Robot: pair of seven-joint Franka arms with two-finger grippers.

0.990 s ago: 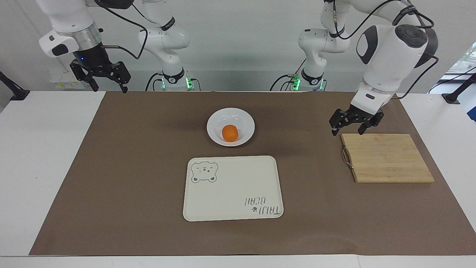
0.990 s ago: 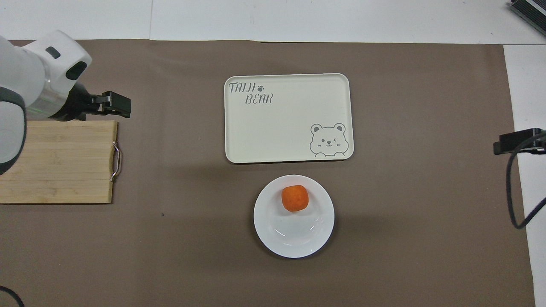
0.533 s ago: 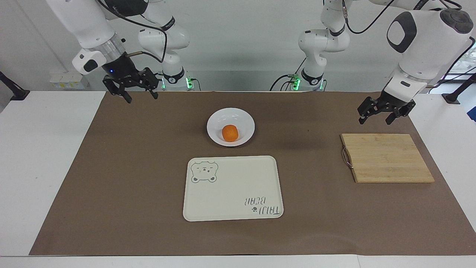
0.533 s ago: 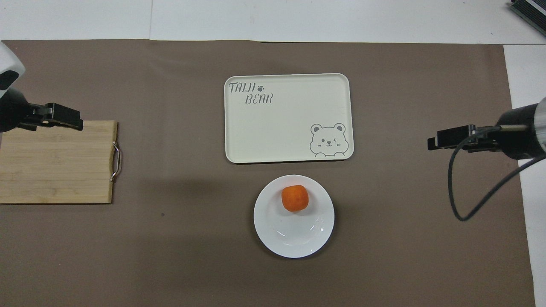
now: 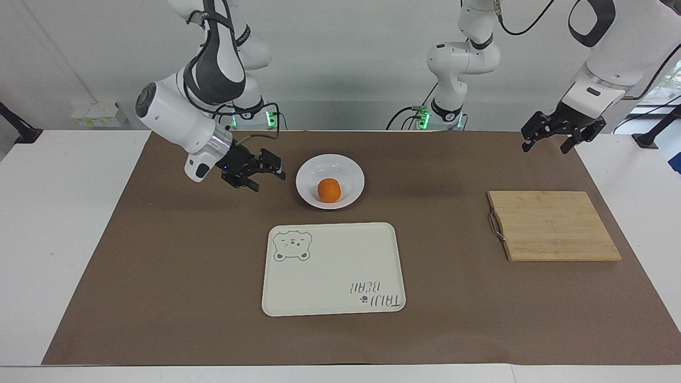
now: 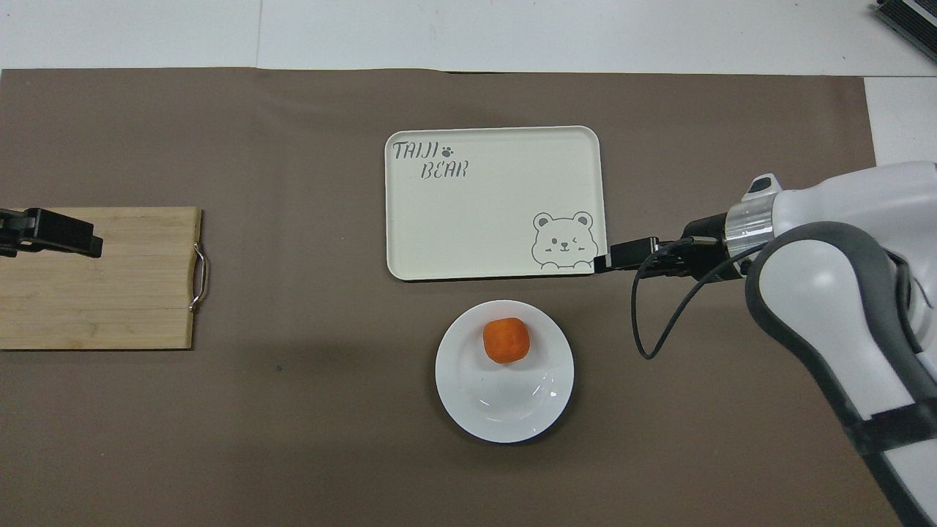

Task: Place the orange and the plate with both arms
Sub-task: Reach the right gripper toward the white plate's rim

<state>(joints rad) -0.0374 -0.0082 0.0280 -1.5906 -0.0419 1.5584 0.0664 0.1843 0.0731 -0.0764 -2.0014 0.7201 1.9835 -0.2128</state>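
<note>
While the orange sits in the white plate, right gripper beside plate, fingers apart, left gripper raised near table's edge, fingers apart, empty.

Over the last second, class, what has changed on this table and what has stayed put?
The right gripper swung in from its end of the table to hover open beside the plate. The left gripper rose a little higher, open and empty. The orange, plate, tray and board stayed put.

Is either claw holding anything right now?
No. The right claw is open beside the plate, and the left claw hangs open; the orange sits on the plate.
</note>
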